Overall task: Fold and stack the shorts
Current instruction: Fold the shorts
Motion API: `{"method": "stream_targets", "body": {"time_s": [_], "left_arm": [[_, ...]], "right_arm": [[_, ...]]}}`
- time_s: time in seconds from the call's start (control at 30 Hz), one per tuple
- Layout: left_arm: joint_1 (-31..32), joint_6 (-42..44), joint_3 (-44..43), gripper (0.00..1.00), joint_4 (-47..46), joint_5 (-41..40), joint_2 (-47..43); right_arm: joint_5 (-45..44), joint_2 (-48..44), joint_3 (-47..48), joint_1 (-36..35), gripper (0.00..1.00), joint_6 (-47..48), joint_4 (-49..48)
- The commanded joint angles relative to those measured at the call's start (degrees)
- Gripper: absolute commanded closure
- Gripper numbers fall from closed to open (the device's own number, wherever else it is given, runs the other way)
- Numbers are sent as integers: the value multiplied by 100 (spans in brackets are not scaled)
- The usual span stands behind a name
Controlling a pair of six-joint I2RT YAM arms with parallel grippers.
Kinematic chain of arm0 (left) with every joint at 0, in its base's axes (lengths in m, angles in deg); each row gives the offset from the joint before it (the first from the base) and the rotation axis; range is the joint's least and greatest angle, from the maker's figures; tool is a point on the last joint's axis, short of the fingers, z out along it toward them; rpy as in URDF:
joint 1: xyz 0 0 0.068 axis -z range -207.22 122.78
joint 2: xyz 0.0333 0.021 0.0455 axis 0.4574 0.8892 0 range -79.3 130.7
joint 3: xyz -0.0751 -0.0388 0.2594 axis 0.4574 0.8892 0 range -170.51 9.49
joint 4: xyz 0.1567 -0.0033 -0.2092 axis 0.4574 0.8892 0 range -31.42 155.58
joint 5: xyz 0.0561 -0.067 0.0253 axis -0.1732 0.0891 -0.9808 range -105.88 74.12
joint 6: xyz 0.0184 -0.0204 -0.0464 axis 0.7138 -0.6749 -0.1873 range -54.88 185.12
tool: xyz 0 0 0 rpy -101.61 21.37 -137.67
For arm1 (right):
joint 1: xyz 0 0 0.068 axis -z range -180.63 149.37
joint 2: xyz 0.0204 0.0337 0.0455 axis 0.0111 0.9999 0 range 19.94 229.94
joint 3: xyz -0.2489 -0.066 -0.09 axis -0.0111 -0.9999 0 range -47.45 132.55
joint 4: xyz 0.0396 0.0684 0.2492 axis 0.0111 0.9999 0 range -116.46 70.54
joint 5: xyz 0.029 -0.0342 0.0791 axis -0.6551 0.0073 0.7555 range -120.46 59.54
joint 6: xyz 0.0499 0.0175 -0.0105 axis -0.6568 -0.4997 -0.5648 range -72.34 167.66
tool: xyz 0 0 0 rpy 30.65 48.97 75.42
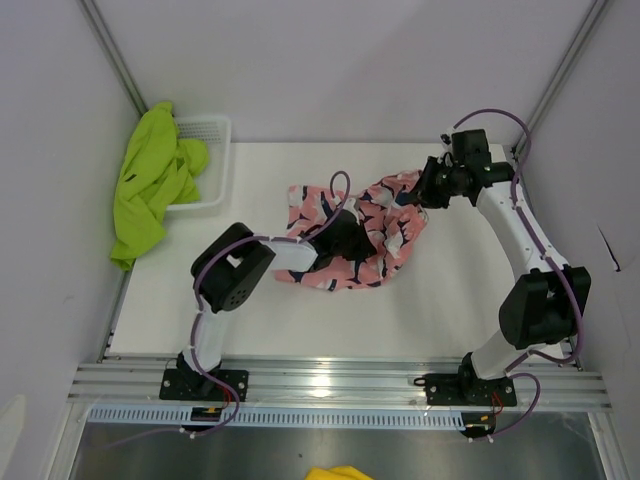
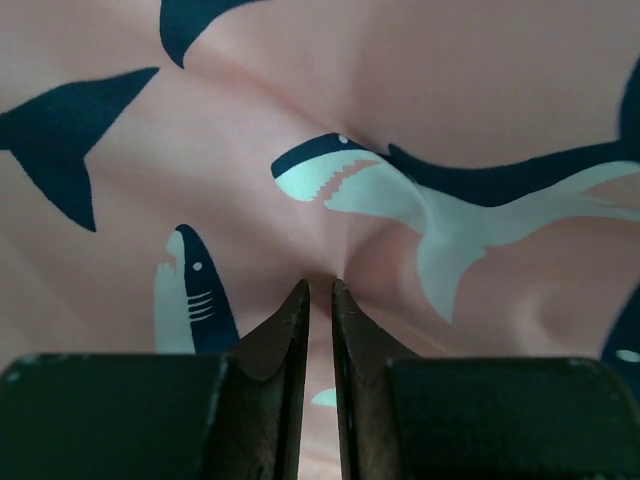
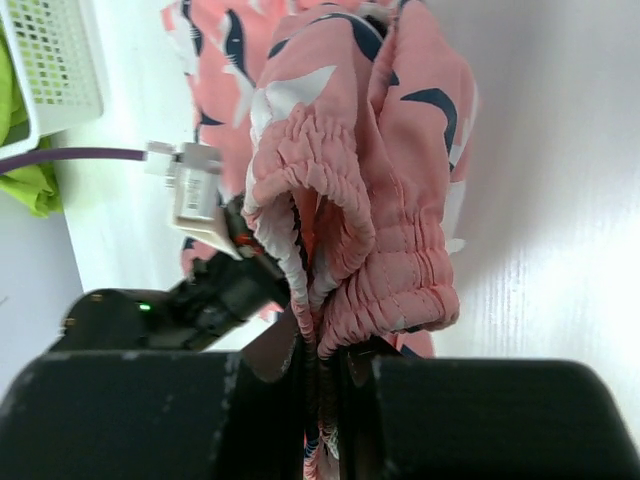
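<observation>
Two shorts in view. Far left: green shorts [image 1: 150, 185] hang over white basket [image 1: 212, 135], nobody holding them. Middle of table [image 1: 450, 300]: pink shorts [image 1: 375, 235], all bunched up, not flat. Next, left gripper [image 2: 320, 292] pinched on thin bit of pink cloth; cloth puckers at tips. Then right gripper [image 3: 325, 345] clamped on stretchy waistband [image 3: 390, 260], holds that end up off table. Cloth looks soft, light, floppy; likely to sag and crumple. Best hold: thick waistband or leg corners, not loose middle.
</observation>
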Motion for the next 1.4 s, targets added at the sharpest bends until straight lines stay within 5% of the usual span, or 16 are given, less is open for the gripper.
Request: {"method": "stream_targets", "body": {"time_s": [0.0,0.23,0.57,0.93,1.37], "left_arm": [[200,219,-314,84,201,-220,115],[174,377,28,83,191,-263,-403],[-608,1124,767,78,1035,-748,-2354],[-916,1125,-1331,82,1721,113,-678],[-820,1037,-1983,83,1923,377,97]], "right_arm": [[138,-194,335,-122,98,-221,202],[-108,-1,554,-113,98,-81,474],[-205,201,634,-113,98,-133,492],[-196,193,581,-122,98,-151,457],[234,105,-69,177,99,-599,-395]]}}
